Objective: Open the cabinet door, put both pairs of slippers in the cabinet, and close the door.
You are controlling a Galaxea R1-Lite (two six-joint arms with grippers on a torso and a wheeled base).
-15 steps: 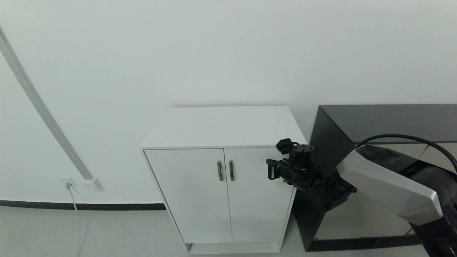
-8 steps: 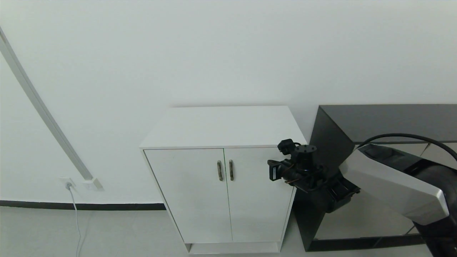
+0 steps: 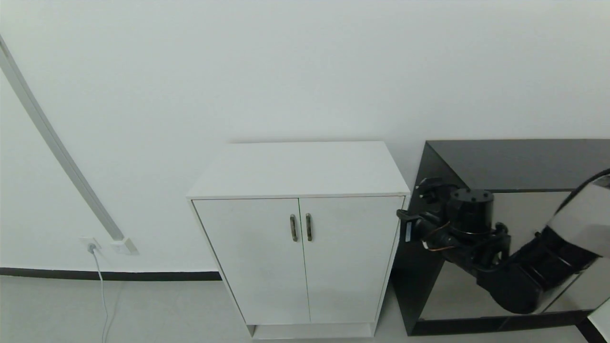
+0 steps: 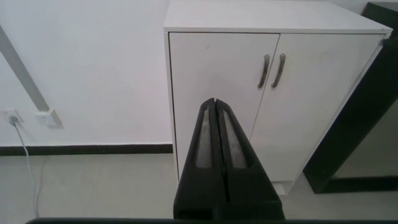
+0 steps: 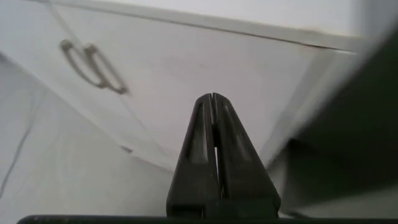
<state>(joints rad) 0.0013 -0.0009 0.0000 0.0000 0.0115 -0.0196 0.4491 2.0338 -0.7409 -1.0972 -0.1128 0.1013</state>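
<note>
In the head view, the white cabinet (image 3: 295,169) stands on the floor (image 3: 143,309) with its back against the wall (image 3: 305,71). Both doors (image 3: 252,257) are shut, and the two handles (image 3: 293,227) sit side by side where the doors meet. The right end effector (image 3: 404,228) hangs in the air just beside the cabinet's right edge, about as high as the handles. Behind it stands a dark cabinet (image 3: 514,157), just beside the white one. On the left, a grey strip (image 3: 57,147) runs slanting down the wall to a wall socket (image 3: 90,245), and a cord (image 3: 102,290) hangs from the socket to the floor. In the left wrist view, the left end effector (image 4: 215,109) is up off the floor, well apart from the white cabinet (image 4: 273,15), and points at the left door. Its two fingers are pressed together and hold nothing. The handles (image 4: 265,70) show on the shut doors beyond it. In the right wrist view, the right end effector (image 5: 213,102) is near the right door of the white cabinet (image 5: 205,62) but not touching it. Its fingers are pressed together too, with nothing between them. The handles (image 5: 78,62) are off to one side, and the dark cabinet (image 5: 360,124) is on the other side.
</note>
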